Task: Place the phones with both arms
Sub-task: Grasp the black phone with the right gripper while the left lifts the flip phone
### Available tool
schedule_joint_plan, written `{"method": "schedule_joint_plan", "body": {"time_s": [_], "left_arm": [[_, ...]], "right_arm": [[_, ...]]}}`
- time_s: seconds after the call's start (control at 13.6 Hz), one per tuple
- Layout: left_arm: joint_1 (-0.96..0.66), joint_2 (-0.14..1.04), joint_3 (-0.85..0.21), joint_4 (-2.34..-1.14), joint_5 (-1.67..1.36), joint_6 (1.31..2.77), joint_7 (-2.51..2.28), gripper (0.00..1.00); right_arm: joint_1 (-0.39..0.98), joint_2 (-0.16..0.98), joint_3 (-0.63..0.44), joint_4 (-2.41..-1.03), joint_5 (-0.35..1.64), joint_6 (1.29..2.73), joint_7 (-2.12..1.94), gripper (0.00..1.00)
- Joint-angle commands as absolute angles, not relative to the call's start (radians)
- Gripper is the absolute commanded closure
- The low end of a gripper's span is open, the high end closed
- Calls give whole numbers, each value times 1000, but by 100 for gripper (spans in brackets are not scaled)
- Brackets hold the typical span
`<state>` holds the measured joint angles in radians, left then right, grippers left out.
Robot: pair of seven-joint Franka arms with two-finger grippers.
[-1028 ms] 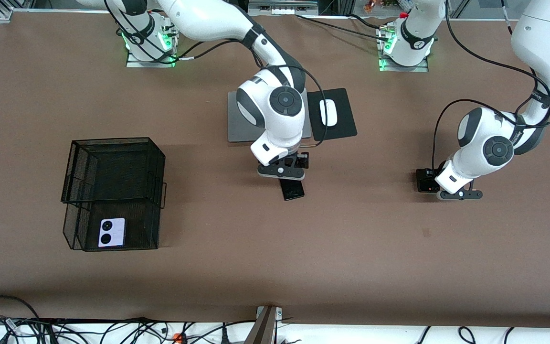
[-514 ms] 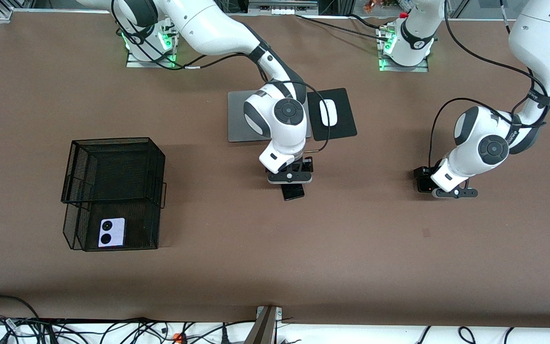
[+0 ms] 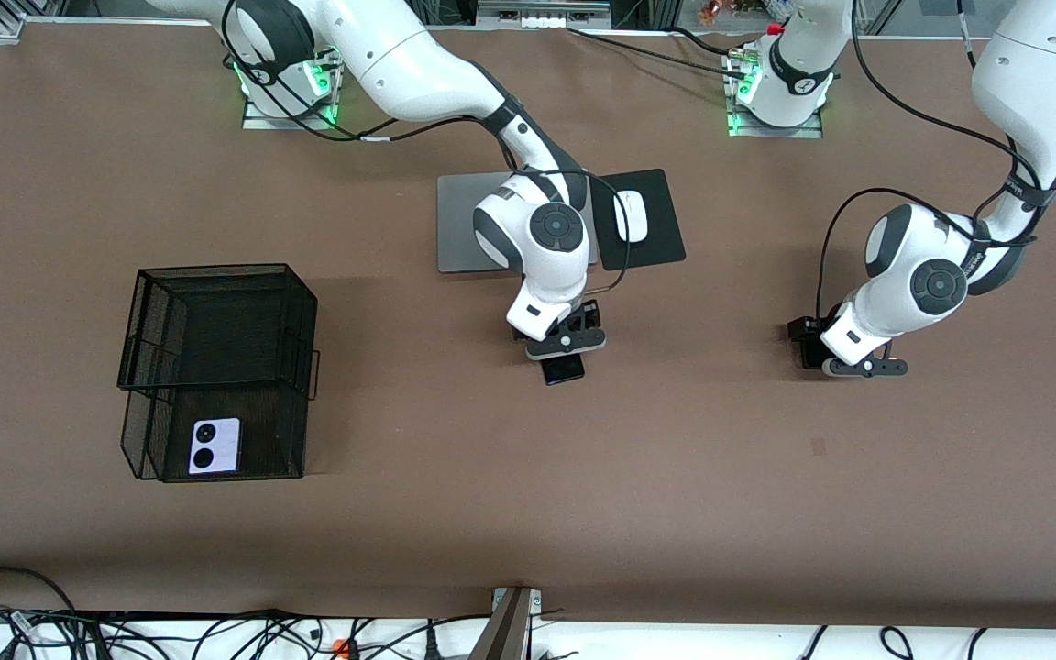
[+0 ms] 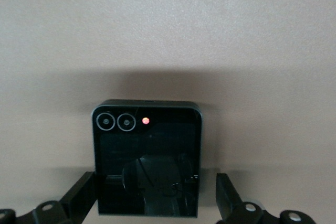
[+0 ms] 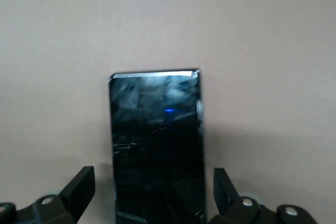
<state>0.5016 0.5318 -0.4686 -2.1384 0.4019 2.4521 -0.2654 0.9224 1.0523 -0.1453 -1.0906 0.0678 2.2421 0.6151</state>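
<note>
Your right gripper [image 3: 557, 353] hangs low over the middle of the brown table [image 3: 675, 458], its two black fingers [image 5: 79, 184] spread wide with nothing between them but air and the long black slab phone [image 5: 156, 145] lying flat below. In the right wrist view the fingers stand to either side of that phone without touching it; in the front view only the phone's end nearer the camera shows from under the gripper.

Your left gripper [image 3: 844, 356] sits low toward the left arm's end of the table, also fully spread and holding nothing. The small squarish black phone [image 4: 147, 158], with two round lenses and a red dot along one edge, lies flat on the table between its fingers [image 4: 227, 195], a gap showing on one side only.

Well away from both grippers, toward the right arm's end, you have a black wire-mesh basket [image 3: 216, 367] with two compartments. The compartment nearer the camera holds the small squarish white-lavender phone [image 3: 214, 445] with two black circles, lying flat on its floor. I see nothing in the other compartment.

Beside the right arm's wrist, a flat silver laptop [image 3: 459, 234] lies closed, with a white mouse [image 3: 630, 216] on a black mat [image 3: 661, 229] just beside it.
</note>
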Motion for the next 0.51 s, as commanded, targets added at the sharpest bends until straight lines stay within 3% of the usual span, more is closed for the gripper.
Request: {"method": "schedule_joint_plan", "body": {"time_s": [0.0,0.22,0.44], "left_arm": [[517,541,-472,-2148,430,2477,-267,0],[520,548,-472,-2148,430,2477,-267,0],[520,549,-471,-2146,430,2477,-262,29]], "right_arm": [[917,1055,-120,-1081,55,2244,597,0],[913,1049,-121,-1097,48,2237,571,0],[910,1048,-123,-1104,43,2237,563,0]]}}
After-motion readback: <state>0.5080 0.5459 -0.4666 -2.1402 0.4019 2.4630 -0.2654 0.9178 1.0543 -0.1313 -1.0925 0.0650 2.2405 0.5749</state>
